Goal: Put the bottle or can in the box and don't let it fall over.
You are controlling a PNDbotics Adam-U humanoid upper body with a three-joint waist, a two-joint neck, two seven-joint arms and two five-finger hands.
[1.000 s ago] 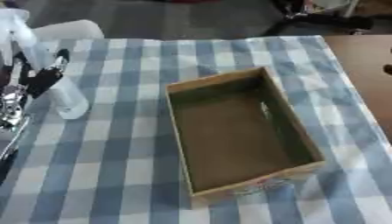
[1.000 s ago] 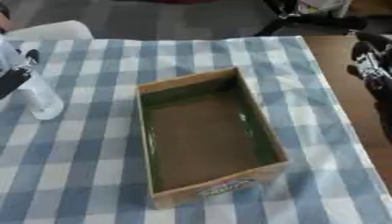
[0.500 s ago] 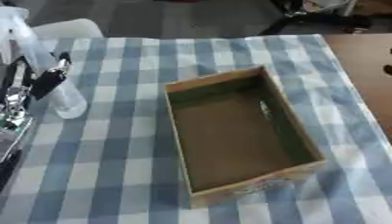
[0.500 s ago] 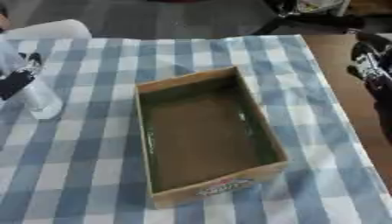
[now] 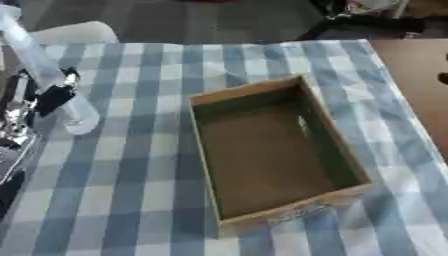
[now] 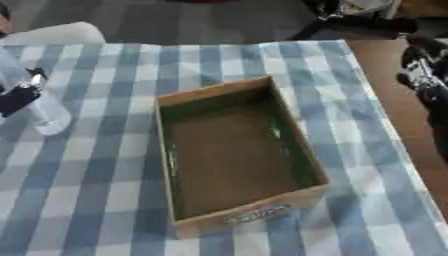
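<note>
Blue-and-white checked cloth [image 5: 149, 165] is covering the table, with dark floor lying beyond its far edge.

At far left, a clear bottle [image 5: 44, 70] is being held by the left hand [image 5: 39, 100], whose dark fingers are wrapped round its lower body. The bottle is leaning, neck tilted away toward the upper left, its base at or just above the cloth; contact cannot be judged. It is standing well apart from the box.

At centre, an open cardboard box [image 5: 206, 150] is lying empty on the cloth, long axis running away from the robot, set slightly askew.

At far right, the right hand [image 6: 422, 75] is being shown mostly in the right eye view, idle over the bare brown tabletop [image 6: 385, 65] beside the cloth; whether its fingers are spread or curled cannot be told.

Step in hand, as judged: the bottle is being grasped, carrying not yet done. The next move is calling for righting the bottle, carrying it rightward over the near wall and setting it down upright on the box floor.

The left eye view is showing more of the left hand and the bottle's neck.
</note>
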